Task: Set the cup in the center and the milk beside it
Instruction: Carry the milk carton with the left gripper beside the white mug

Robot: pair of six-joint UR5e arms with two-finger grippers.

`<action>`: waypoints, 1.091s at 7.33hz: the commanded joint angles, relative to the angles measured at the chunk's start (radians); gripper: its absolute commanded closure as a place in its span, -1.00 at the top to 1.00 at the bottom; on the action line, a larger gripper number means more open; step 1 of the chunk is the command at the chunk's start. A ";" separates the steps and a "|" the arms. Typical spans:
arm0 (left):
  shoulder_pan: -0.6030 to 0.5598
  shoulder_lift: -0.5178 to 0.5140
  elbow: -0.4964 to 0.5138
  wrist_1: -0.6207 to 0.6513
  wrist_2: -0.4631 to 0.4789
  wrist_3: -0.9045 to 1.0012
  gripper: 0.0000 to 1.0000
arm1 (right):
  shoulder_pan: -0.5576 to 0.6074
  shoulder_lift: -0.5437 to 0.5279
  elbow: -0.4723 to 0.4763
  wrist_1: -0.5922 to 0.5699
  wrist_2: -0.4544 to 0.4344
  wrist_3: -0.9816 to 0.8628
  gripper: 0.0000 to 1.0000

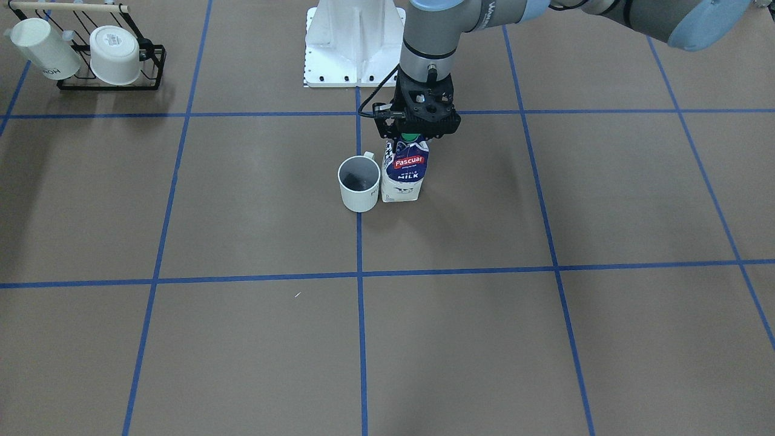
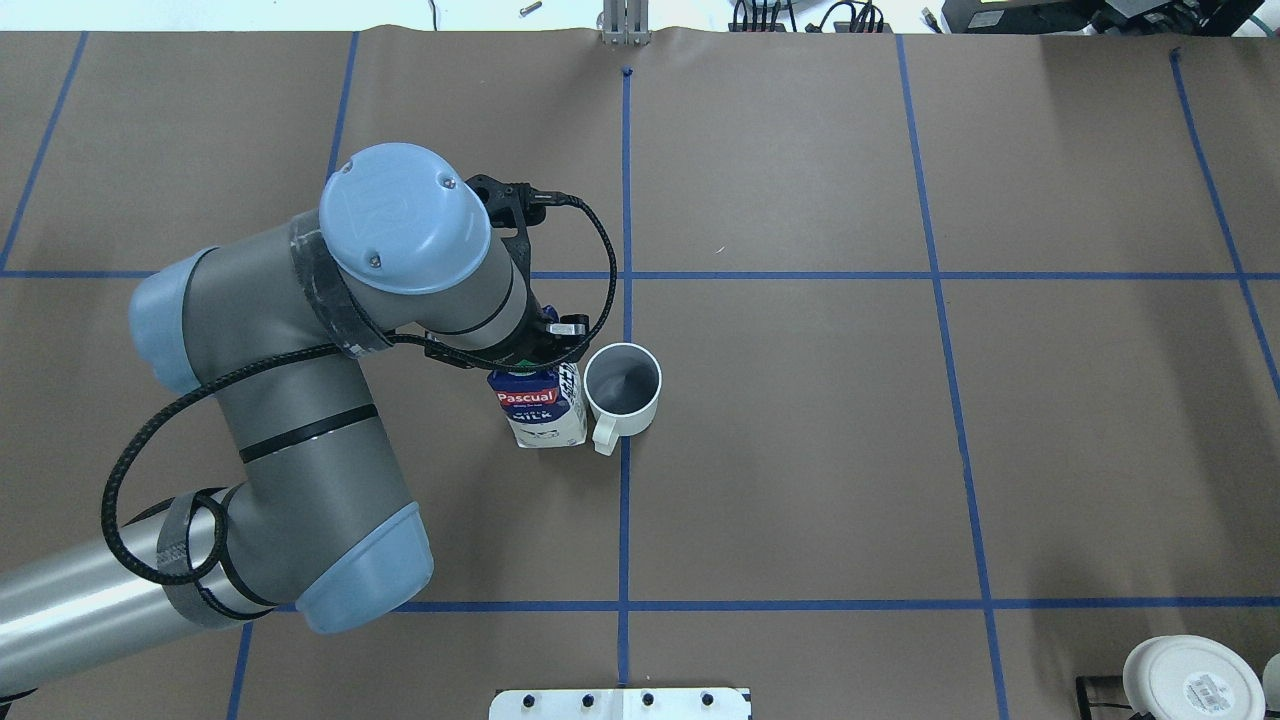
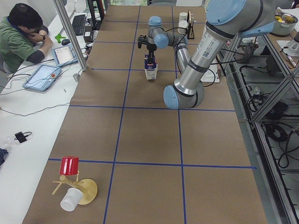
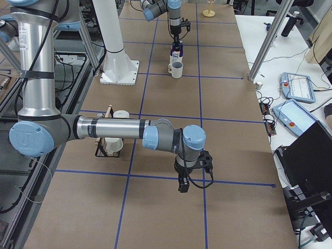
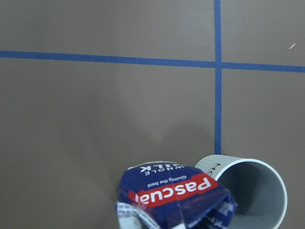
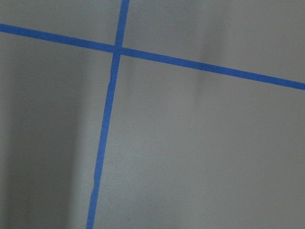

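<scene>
The white cup (image 1: 359,183) stands upright on the centre blue line, handle toward the robot; it also shows in the overhead view (image 2: 622,385) and the left wrist view (image 5: 252,191). The milk (image 1: 405,172) stands upright right next to it, on the robot's left side (image 2: 542,405), its base on the table. My left gripper (image 1: 407,140) comes straight down on the carton's top and is shut on the gable by the green cap. My right gripper (image 4: 182,185) hangs low over bare table far from both; it is open.
A black wire rack (image 1: 109,85) with two white cups sits at the table's corner on the robot's right. The white robot base (image 1: 354,42) is behind the cup. A red cup on a wooden stand (image 3: 70,165) is at the far left end. An operator (image 3: 23,37) sits beside the table.
</scene>
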State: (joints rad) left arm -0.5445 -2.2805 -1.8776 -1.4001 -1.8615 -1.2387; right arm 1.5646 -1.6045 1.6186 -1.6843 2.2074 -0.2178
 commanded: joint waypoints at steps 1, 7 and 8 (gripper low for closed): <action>0.003 -0.001 0.015 -0.023 0.001 0.001 -0.98 | 0.000 0.000 0.000 0.000 0.000 0.000 1.00; -0.020 0.012 -0.038 -0.042 0.008 0.010 0.96 | 0.000 0.002 -0.003 0.012 0.000 0.000 1.00; -0.058 0.012 -0.067 0.002 0.002 0.018 0.96 | 0.000 0.002 -0.003 0.012 0.000 0.000 1.00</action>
State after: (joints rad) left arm -0.5664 -2.2713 -1.9069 -1.4368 -1.8536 -1.2292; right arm 1.5647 -1.6030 1.6168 -1.6753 2.2074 -0.2178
